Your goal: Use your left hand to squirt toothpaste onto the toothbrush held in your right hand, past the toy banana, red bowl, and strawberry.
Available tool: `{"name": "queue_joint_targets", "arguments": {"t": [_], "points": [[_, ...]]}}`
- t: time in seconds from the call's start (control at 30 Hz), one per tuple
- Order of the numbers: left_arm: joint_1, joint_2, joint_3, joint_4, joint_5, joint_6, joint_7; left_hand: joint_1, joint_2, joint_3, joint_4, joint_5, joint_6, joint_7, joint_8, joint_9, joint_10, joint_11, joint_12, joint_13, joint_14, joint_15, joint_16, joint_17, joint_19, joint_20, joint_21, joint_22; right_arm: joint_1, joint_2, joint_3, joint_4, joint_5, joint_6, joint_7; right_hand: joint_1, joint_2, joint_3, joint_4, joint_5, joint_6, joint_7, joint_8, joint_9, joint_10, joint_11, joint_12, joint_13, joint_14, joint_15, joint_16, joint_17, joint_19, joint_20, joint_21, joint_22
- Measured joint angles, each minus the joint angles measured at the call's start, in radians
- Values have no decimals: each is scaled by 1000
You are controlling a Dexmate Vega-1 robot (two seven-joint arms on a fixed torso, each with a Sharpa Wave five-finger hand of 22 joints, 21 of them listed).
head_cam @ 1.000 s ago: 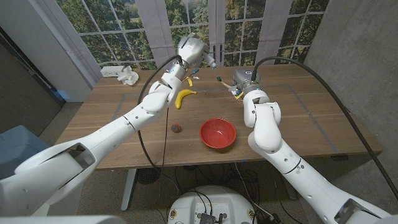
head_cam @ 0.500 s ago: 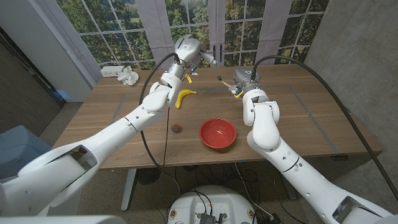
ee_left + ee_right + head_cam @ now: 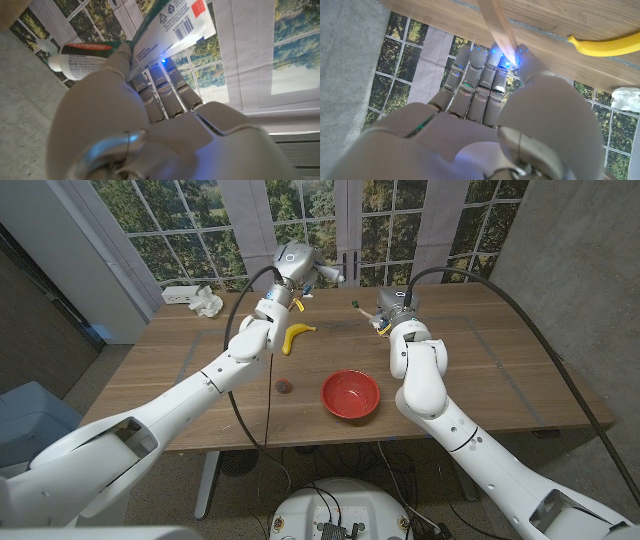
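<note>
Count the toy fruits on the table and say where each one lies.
2. The toy banana lies on the far part of the table, below the raised left hand. The strawberry lies nearer, just left of the red bowl. None seems hidden.

obstacles on surface (image 3: 500, 360): toy banana (image 3: 295, 335) just below raised left robot hand (image 3: 300, 262); strawberry (image 3: 285, 386) and red bowl (image 3: 350, 393) nearer front, apart. open wood between banana and right robot hand (image 3: 388, 310); bare stretch right of bowl.
</note>
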State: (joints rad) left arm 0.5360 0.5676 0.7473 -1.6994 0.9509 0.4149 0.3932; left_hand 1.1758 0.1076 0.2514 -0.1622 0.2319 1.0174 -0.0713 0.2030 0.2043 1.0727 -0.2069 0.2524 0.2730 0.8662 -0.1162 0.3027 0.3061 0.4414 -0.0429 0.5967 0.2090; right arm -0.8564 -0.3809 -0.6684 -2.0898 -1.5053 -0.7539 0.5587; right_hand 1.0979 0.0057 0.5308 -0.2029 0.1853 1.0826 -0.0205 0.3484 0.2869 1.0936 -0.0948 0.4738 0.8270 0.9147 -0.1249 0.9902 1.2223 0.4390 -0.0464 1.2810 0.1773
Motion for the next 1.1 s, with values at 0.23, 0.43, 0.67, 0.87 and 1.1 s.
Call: {"name": "queue_joint_targets", "arguments": {"t": [0.23,0.43,0.67,0.87,1.1], "points": [[11,-7,-13,0,-63,8,12,-10,3,0,0,0,-3,3,0,0,-5,-2,-6,-8,-5,5,-8,-5,-5,-5,8,0,9,0,-1,11,13,-14,-9,0,0,0,0,0,0,0,3,1,0,0,-3,-3,0,0,0,0,0,0,0,0],[23,-13,-24,-4,-106,18,17,-20,2,0,0,0,-5,5,-4,-5,-5,-2,-6,-11,-5,5,-8,-5,-5,-5,8,-2,14,-2,-1,19,25,-30,-17,0,0,0,0,0,0,0,3,1,0,0,-3,-4,0,0,0,0,0,0,0,0],[39,-18,-37,-17,-169,39,19,-23,6,0,0,0,-11,11,-4,-5,-5,-1,-13,-14,-5,5,-14,-5,-5,-5,8,-5,17,-10,2,21,40,-51,-31,0,0,0,0,-1,0,0,3,0,0,0,-3,-3,0,0,0,0,0,0,0,0],[53,-20,-47,-35,-211,61,14,-33,7,0,0,-8,-19,9,-7,-5,-7,0,-13,-19,-5,5,-20,-9,-11,0,8,-5,16,-17,6,17,54,-66,-43,0,0,0,0,-2,0,0,3,0,0,0,-4,-2,0,0,0,0,0,0,0,0],[75,-21,-61,-65,-265,96,-3,-43,4,2,2,-8,-23,12,-7,-4,-14,-4,-20,-24,-5,5,-26,-14,-11,0,8,-4,5,-29,16,1,77,-89,-68,-1,-1,0,0,0,0,0,2,-2,0,0,-3,-1,0,0,0,0,0,0,0,0]]}}
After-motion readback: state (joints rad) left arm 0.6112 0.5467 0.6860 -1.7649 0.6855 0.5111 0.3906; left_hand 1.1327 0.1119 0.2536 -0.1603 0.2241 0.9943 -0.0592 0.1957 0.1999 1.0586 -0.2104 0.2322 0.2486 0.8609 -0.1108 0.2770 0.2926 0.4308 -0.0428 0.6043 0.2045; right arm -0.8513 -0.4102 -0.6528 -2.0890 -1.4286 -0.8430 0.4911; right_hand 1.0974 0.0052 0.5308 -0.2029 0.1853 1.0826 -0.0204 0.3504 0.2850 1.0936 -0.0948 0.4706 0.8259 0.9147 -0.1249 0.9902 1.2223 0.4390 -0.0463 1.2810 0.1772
